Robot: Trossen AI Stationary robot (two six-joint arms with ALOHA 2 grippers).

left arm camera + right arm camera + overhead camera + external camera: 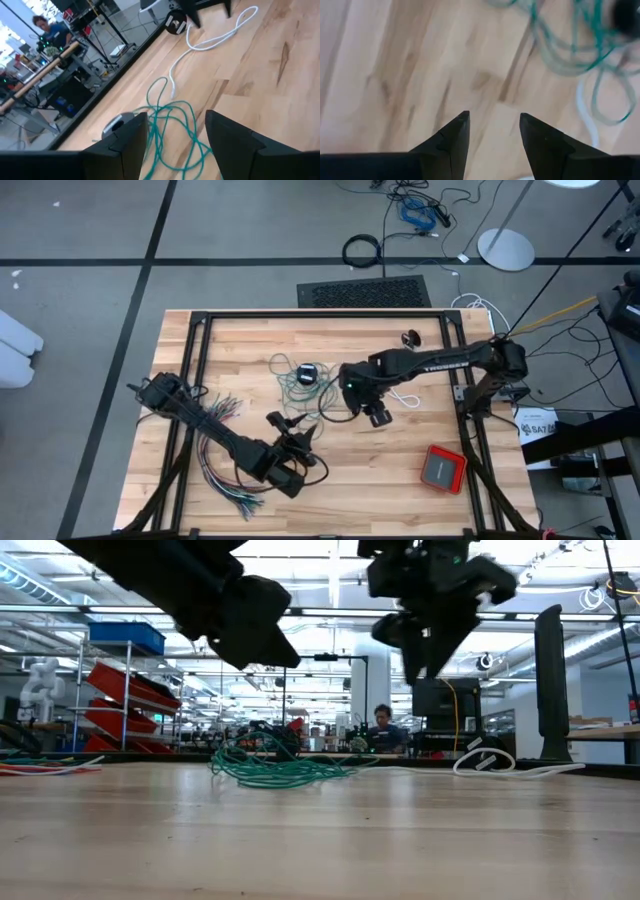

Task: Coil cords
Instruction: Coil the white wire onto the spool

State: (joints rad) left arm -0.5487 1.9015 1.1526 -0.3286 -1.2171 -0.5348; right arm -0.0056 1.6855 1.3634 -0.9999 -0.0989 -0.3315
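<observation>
The teal-green cord lies in a loose tangle on the wooden table, beside a small dark puck. It also shows in the low view. A white cord length lies in loose curves to its right. My left gripper hovers open just on the near side of the tangle. Its fingers frame the teal strands without touching them. My right gripper hangs open above bare wood, right of the tangle, pointing steeply down.
A fanned bundle of many-coloured wires lies under my left arm. A red box sits at the near right. A small black round thing rests near the far edge. A black frame borders the tabletop.
</observation>
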